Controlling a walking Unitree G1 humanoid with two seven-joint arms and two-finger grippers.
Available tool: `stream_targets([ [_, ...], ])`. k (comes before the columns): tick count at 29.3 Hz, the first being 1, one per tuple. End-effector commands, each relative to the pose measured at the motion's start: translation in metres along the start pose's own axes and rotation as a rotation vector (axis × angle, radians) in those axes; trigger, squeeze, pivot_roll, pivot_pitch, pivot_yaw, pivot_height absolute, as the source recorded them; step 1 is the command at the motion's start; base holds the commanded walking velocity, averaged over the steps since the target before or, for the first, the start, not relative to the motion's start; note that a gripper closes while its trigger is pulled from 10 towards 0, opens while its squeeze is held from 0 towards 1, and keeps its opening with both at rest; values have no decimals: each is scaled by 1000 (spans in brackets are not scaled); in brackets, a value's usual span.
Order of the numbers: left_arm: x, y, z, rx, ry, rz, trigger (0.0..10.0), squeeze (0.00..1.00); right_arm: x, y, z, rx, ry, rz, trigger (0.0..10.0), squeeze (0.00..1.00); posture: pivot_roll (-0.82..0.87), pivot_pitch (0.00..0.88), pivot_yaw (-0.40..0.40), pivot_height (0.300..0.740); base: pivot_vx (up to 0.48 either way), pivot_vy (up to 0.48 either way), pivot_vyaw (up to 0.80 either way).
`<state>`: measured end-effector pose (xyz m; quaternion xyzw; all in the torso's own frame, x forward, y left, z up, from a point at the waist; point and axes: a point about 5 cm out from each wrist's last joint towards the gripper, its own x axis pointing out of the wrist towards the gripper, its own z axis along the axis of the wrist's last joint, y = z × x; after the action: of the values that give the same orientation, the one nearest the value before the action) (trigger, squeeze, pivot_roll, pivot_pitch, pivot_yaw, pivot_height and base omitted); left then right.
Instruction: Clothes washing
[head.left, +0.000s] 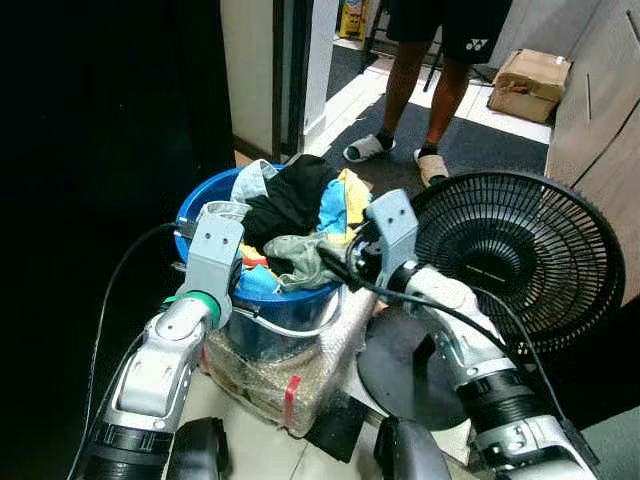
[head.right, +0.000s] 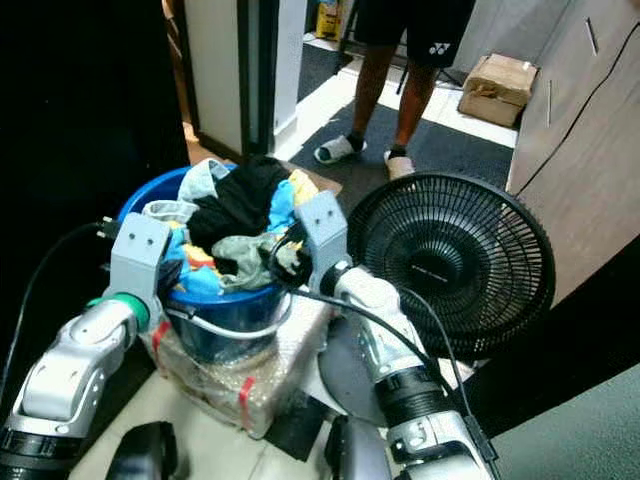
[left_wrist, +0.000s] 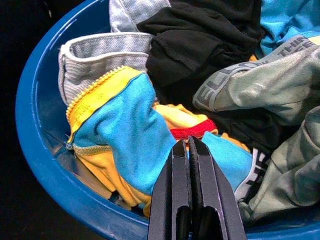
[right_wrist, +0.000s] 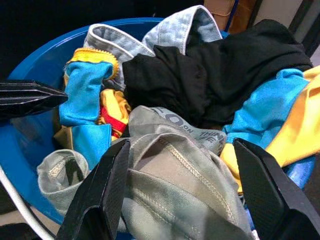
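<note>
Several garments are heaped in the blue basin (head.left: 196, 208), which sits on a bubble-wrapped bundle (head.left: 290, 375) on the floor, just beside the black fan (head.left: 520, 255); we take the basin as our landmark. Over its near rim we hold the left gripper (left_wrist: 189, 150) with its two fingers pressed together and nothing between them, its tip just above a blue-and-yellow garment (left_wrist: 117, 132) at the basin's near left. The right gripper (right_wrist: 177, 165) is spread wide over the near right of the basin, one finger on either side of a grey-green garment (right_wrist: 175, 175) that lies on top of the heap, not yet pinched. Behind it, toward the basin's middle, lies a black garment (head.left: 290, 200), and a pale grey piece (left_wrist: 95, 55) drapes toward the far left rim. We judge all of this to be light, limp cloth that will sag, stretch and drag its neighbours along if tangled, so a bunched fold or the thick stitched hem of the grey-green piece looks the surest place to close on. Beyond the basin, a person's legs (head.left: 415, 80) stand on the dark mat.
</note>
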<state>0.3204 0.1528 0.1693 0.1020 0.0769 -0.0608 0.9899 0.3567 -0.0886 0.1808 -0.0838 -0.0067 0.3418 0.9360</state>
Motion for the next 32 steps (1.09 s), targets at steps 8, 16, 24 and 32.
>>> stream_targets([
  [8,-2,-2,-6,-1,19,7,10000,0,5,11,-17,12,164,123,10000,0,170,99,-55,526,0,0,0],
  [16,-2,-4,-8,-12,19,12,10000,0,-1,7,-37,-171,319,188,10000,0,155,103,-72,526,0,0,0],
  [24,-3,-3,-8,-12,23,14,10000,0,-3,13,-43,-164,330,230,10000,0,163,108,-64,526,0,0,0],
  [32,-4,-2,-8,-7,25,11,10000,0,-5,24,-49,-179,292,240,10000,0,169,109,-57,526,0,0,0],
])
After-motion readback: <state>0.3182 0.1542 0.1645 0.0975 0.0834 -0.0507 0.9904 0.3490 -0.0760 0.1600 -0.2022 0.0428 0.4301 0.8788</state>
